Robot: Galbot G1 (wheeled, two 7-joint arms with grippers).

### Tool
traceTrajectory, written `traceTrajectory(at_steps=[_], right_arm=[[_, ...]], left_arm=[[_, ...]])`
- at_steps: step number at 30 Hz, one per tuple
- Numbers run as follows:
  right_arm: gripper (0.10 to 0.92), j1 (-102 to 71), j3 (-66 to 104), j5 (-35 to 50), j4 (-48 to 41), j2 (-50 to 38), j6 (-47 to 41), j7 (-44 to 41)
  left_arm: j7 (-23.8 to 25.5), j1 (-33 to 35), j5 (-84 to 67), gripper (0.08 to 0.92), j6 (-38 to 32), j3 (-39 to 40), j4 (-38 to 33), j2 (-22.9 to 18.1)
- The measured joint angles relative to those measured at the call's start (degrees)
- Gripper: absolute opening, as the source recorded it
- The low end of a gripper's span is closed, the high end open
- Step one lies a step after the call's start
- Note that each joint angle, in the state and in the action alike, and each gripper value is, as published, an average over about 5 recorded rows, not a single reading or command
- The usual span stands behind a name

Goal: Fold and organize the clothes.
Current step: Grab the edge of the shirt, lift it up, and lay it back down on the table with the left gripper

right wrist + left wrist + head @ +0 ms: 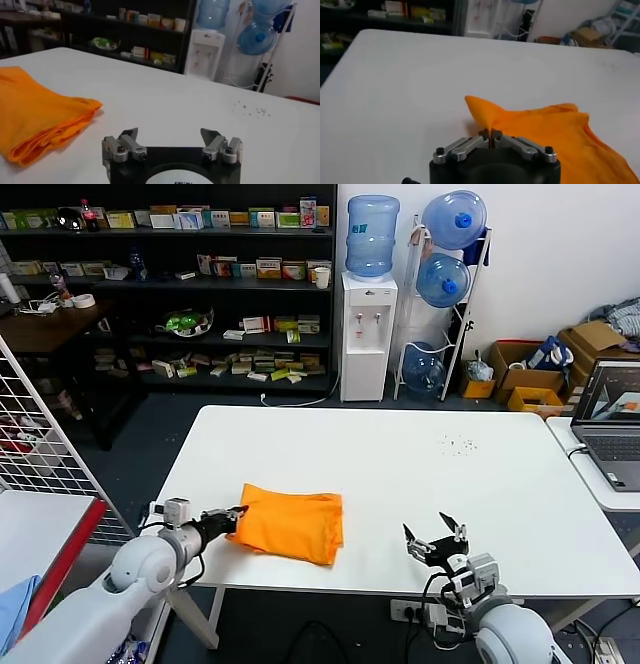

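One orange T-shirt (291, 524) lay folded into a thick bundle on the white table (420, 484), close to the table's near edge and toward its left end. Its sleeves and collar were tucked out of sight inside the folds, and in the left wrist view its far side ran off the picture. The left hand (238, 512) sat at the shirt's left corner, its two fingers (483, 134) clenched on a raised peak of the orange fabric; the pinch itself was partly hidden behind the hand's black body. The right hand (436, 535) hovered over the table's near edge, to the right of the shirt and apart from it, its two fingers (129, 135) spread wide with nothing between them. A scatter of tiny dark specks (458, 445), too small to identify, lay on the table well beyond the right hand. A laptop (611, 427), cut off by the picture's edge, stood on a second surface just past the table's right end.
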Motion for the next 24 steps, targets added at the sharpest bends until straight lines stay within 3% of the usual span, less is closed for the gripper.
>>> traceTrajectory(at_steps=[24], right_arm=[[0.823, 4.39, -3.27, -1.47, -1.67, 1.81, 0.82, -0.81]], left_arm=[[-9.98, -1.60, -0.96, 0.107, 0.85, -5.65, 0.46, 24.96]])
